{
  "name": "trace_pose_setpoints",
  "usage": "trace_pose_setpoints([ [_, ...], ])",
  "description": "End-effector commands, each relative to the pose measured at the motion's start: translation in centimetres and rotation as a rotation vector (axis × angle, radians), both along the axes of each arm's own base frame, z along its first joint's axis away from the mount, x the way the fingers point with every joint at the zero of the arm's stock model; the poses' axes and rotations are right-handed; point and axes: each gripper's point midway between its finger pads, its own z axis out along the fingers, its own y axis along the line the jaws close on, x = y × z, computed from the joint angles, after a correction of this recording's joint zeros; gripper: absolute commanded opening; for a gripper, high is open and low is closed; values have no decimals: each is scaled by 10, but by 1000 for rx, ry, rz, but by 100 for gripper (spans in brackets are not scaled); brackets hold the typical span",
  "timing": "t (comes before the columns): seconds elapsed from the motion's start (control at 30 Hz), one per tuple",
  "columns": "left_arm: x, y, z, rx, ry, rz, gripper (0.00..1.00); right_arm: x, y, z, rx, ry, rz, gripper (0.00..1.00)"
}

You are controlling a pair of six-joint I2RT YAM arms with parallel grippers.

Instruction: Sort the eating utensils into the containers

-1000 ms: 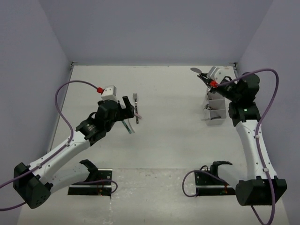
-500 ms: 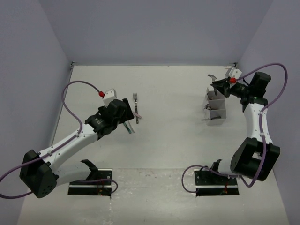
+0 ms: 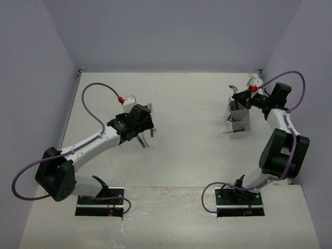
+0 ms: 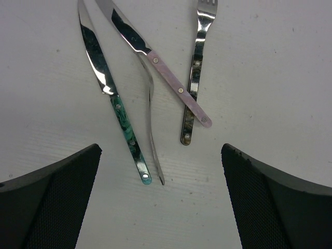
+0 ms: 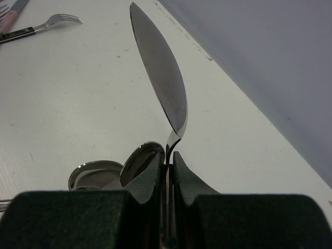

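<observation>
Overhead, the left gripper (image 4: 161, 155) hangs with its fingers spread wide above four utensils lying close together on the surface (image 3: 192, 119): a teal-handled knife (image 4: 111, 98), a pink-handled knife (image 4: 161, 65) crossing a plain steel handle (image 4: 151, 119), and a dark-handled fork (image 4: 196, 72). Far to the right, the right gripper (image 5: 167, 161) is clamped on the stem of a spoon (image 5: 161, 78), bowl upward, over the far end of the containers (image 3: 239, 123); two more spoon bowls (image 5: 93, 176) show just below.

Your right gripper (image 3: 241, 96) holds a spoon (image 3: 234, 86) just above the far end of the containers (image 3: 239, 124). Your left gripper (image 3: 147, 120) hangs over the loose utensils (image 3: 144, 141) on the table (image 3: 197, 150).
</observation>
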Motion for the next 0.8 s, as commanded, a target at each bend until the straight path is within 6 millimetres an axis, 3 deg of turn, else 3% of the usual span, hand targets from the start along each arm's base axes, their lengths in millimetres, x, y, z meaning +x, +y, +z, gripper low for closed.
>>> trace_pose_setpoints([
  [0.0, 14, 0, 15, 3, -47, 52, 100, 9, -7, 3, -39, -70, -7, 3],
  [0.07, 14, 1, 12, 0, -40, 75, 100, 9, -8, -3, -41, -55, -20, 6],
  [0.17, 14, 7, 10, 0, -38, 118, 100, 3, -10, -11, -55, -32, -40, 25],
  [0.2, 15, 9, 10, -9, -40, 139, 100, 1, -9, -10, -57, -30, -45, 37],
  [0.23, 15, 14, 9, -10, -33, 157, 100, 0, -9, -8, -55, -28, -51, 71],
  [0.27, 16, 16, 7, -15, -27, 166, 100, -1, -10, -5, -59, -25, -62, 77],
  [0.37, 15, 23, -2, -40, 7, 197, 100, -6, -6, 24, -47, -49, -57, 86],
  [0.43, 11, 29, -7, -47, 31, 225, 100, -11, -1, 51, -9, -54, -60, 99],
  [0.63, 4, 42, -15, -29, 67, 268, 100, -31, 16, 156, 178, -90, -110, 99],
  [0.73, 4, 38, -24, -55, 79, 254, 100, -34, 23, 188, 263, -128, -214, 99],
  [0.77, 3, 34, -28, -63, 92, 234, 100, -35, 39, 195, 296, -127, -217, 99],
])
